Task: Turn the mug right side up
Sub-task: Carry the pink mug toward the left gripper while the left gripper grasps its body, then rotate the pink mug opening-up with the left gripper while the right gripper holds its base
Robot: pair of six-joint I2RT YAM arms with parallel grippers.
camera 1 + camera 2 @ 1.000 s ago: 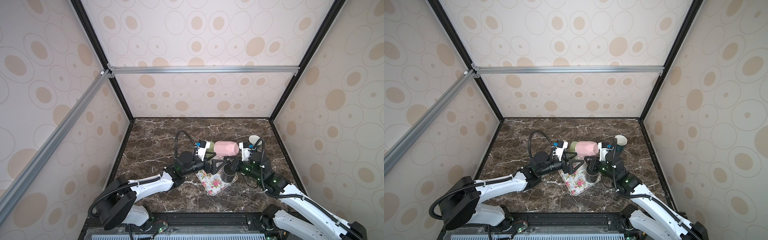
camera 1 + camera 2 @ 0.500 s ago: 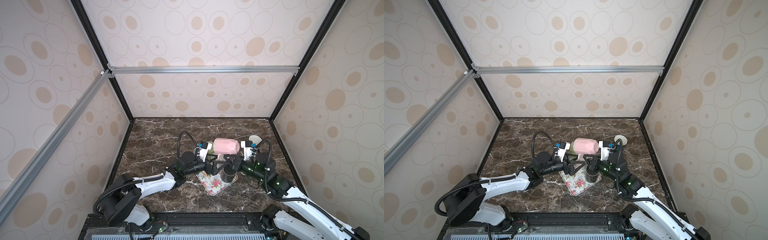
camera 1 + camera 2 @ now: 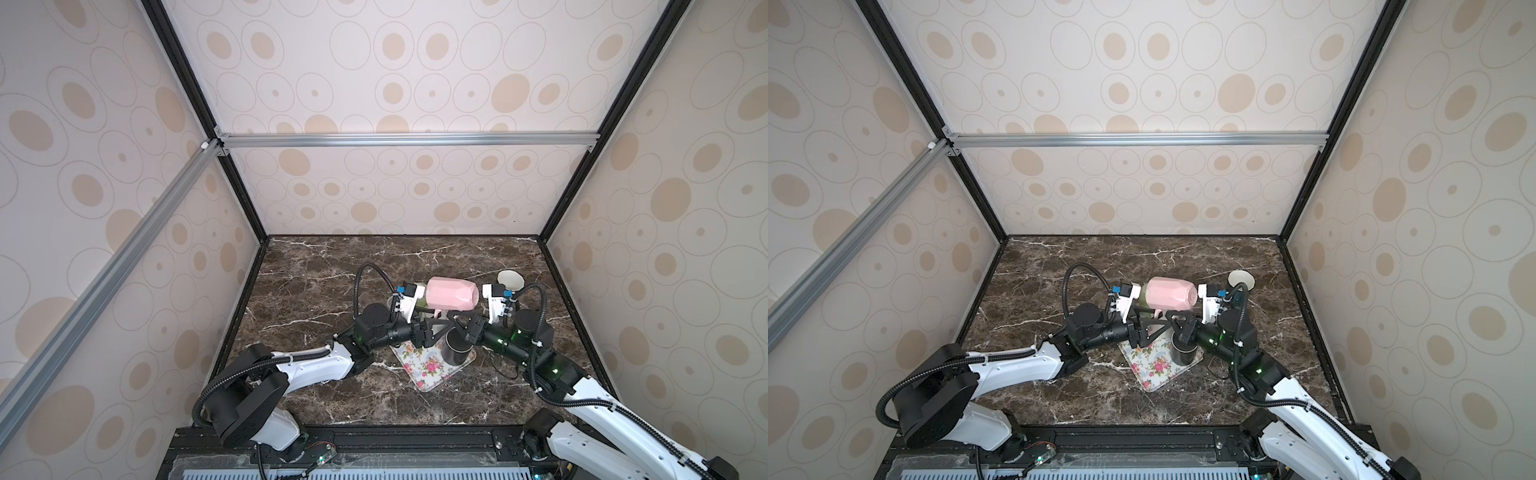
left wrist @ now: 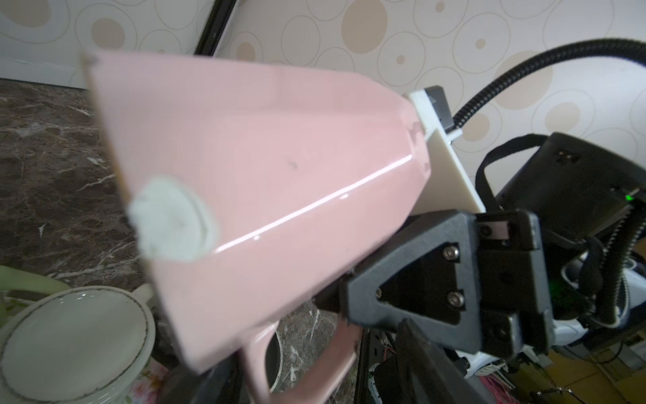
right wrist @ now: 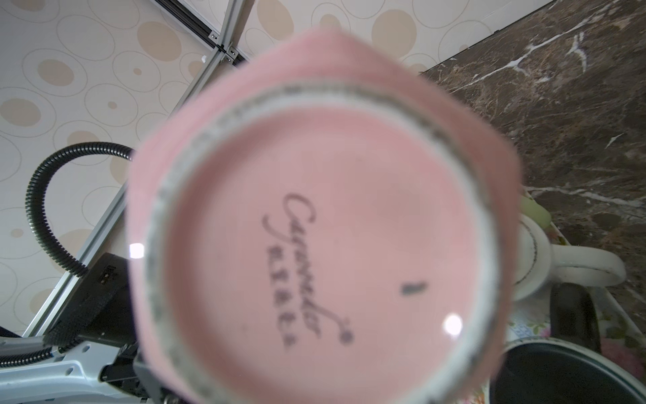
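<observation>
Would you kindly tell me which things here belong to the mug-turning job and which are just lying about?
In the job:
pink mug
right gripper, holding it aloft

Lying about:
floral tray
black mug
white mug
green cup
pale cup

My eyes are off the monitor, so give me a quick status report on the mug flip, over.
Right hand shut on pink mug at the handle; left hand close beside, grip unclear. Mug airborne, on its side. Black mug on floral tray just below.
</observation>
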